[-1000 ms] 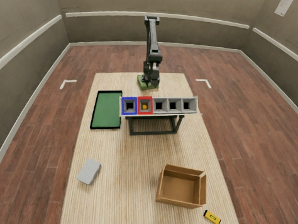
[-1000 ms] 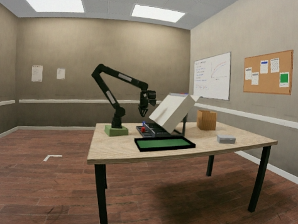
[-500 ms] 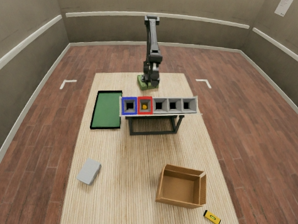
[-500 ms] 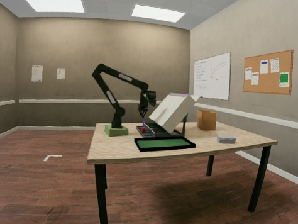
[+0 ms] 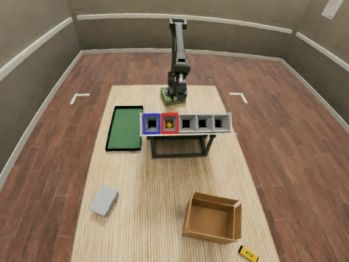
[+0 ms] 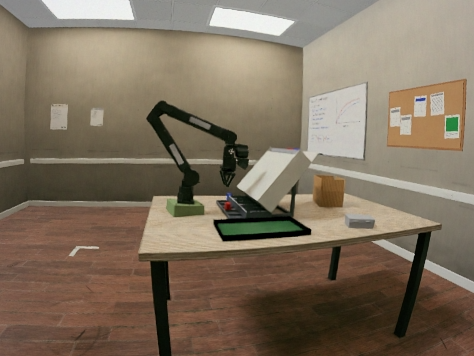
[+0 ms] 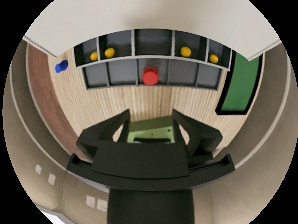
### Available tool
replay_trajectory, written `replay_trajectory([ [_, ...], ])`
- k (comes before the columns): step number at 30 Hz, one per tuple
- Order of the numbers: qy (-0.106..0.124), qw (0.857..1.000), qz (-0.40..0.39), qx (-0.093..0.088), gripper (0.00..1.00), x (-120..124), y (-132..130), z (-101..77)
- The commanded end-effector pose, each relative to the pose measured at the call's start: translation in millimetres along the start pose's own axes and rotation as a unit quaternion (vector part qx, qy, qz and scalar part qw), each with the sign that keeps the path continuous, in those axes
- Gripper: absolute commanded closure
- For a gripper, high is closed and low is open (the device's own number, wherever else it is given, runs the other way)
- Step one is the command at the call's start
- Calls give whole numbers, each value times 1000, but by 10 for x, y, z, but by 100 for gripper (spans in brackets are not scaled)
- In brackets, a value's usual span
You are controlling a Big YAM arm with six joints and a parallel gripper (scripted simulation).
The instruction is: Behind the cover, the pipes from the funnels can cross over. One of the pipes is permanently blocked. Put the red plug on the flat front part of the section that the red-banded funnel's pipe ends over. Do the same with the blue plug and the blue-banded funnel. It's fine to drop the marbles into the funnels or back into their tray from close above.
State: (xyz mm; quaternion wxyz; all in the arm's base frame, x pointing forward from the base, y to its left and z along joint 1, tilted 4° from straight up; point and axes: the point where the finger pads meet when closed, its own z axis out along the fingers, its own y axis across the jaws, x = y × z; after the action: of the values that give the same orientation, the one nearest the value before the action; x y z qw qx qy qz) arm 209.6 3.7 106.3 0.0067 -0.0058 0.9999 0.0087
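My gripper (image 7: pixel 151 112) is open and empty. It hangs above and behind the row of sections (image 7: pixel 152 63), and also shows in the exterior view (image 6: pixel 227 177). The red plug (image 7: pixel 150 76) sits on the flat front part of the middle section, also visible in the exterior view (image 6: pixel 228 205). The blue plug (image 7: pixel 61 66) lies on the table to the left of the sections. Yellow marbles lie in several back compartments, one of them (image 7: pixel 185 50) right of the middle. A yellow marble (image 5: pixel 168 125) sits in the red-banded funnel (image 5: pixel 169 124). The blue-banded funnel (image 5: pixel 151 124) is beside it.
The white slanted cover (image 6: pixel 272 177) hides the pipes. A green tray (image 5: pixel 125 128) lies beside the funnel stand. A cardboard box (image 5: pixel 213 218), a grey block (image 5: pixel 104 200) and a yellow level (image 5: pixel 248 254) lie at the table's far end.
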Motion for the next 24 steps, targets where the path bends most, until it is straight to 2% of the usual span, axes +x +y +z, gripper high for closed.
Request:
replay_trajectory([
  [1, -16, 1000, -1, 0, 41, -160, -29, -181],
  [18, -8, 1000, -1, 0, 41, -235, -47, -264],
  [24, -18, 1000, -1, 0, 41, -247, -52, -280],
])
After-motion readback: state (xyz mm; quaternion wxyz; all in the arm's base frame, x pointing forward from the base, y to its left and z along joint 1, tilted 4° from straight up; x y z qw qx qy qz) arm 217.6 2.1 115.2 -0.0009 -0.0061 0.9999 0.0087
